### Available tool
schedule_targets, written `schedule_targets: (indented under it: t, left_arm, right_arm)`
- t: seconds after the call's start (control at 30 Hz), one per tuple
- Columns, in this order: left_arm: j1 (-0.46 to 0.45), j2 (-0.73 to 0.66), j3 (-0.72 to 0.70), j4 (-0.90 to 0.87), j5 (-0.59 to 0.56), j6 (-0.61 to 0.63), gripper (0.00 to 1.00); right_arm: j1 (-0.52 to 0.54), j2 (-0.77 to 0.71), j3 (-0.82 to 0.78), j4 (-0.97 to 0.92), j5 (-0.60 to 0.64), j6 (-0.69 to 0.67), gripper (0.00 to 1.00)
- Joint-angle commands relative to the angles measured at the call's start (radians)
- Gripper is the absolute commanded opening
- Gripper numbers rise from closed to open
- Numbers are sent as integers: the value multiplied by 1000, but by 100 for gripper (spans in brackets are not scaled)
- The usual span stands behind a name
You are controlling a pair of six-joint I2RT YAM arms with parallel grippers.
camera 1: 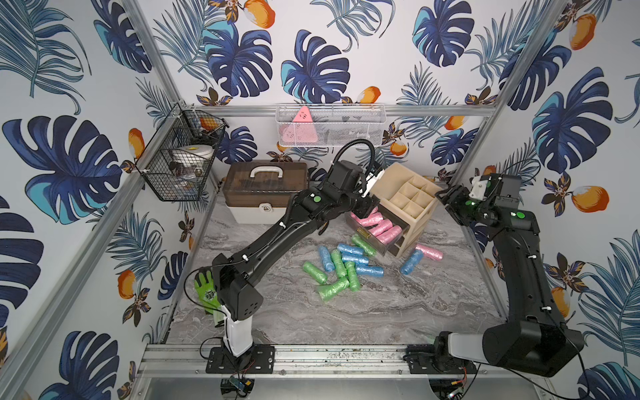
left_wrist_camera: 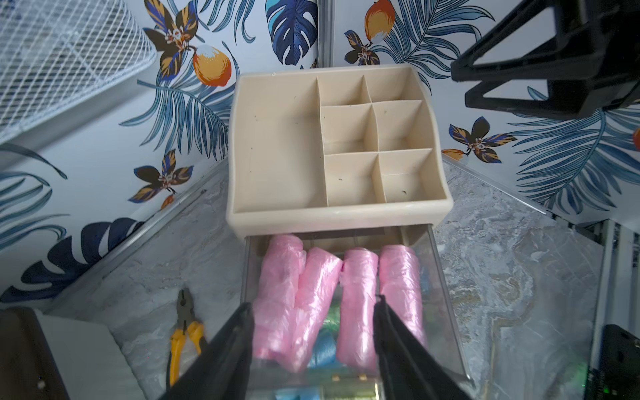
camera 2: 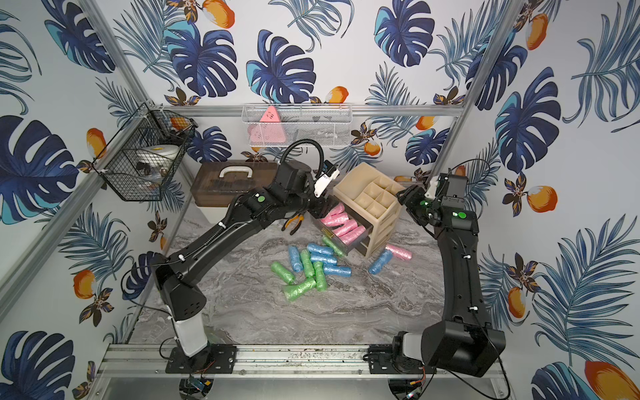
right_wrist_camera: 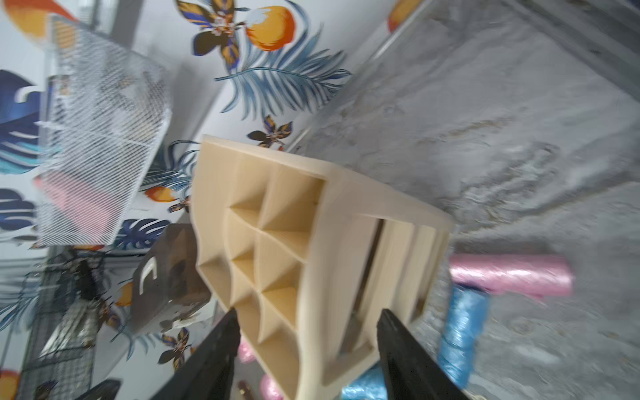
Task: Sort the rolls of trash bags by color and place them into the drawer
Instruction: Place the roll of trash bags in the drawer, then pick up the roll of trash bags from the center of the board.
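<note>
Far left, beside the left arm's base: green-and-black work glove point(camera 1: 206, 294). Higher up on the frame post, black wire basket point(camera 1: 176, 162). Next over, brown translucent plastic toolbox with a white handle point(camera 1: 265, 185) sits against the back wall. Past it, yellow-handled pliers point(camera 2: 296, 221) lie on the grey marble-pattern tabletop point(camera 1: 346, 311), between toolbox and drawer unit.

Then the left gripper point(left_wrist_camera: 313, 303): hangs over the clear plastic drawer point(left_wrist_camera: 438, 270), jaws spread, nothing in them. That drawer is the top one of the beige plastic organizer point(camera 1: 417, 225), pulled out. Inside it, pink rolls of trash bags point(camera 1: 379, 227) lie side by side; four show in the left wrist view.

On the table in front of the drawer, a loose heap: crinkly green rolls point(camera 1: 332, 289) and blue rolls point(camera 1: 355, 259), mixed and touching. One green roll point(camera 1: 363, 244) lies right at the drawer front.

Right of the organizer, a lone blue roll point(camera 1: 412, 261) and a lone pink roll point(camera 1: 429, 252) lie just beside each other on the table.

Far right, the right gripper point(right_wrist_camera: 309, 311) is up beside the organizer's top rim, jaws apart, gripping nothing. Right wrist view is blurred; cannot tell whether a finger touches the organizer.
</note>
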Motion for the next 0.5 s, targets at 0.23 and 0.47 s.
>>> schedule_targets:
  t: [0.23,0.47]
  left_arm:
    - [12,-219,-407,106,45,-284,60]
    - [12,-358,-586,153,16,-313,59]
  right_arm:
    - [-140,13,-341,10,33,208,67]
    - [-149,103,-474,147,47,347,70]
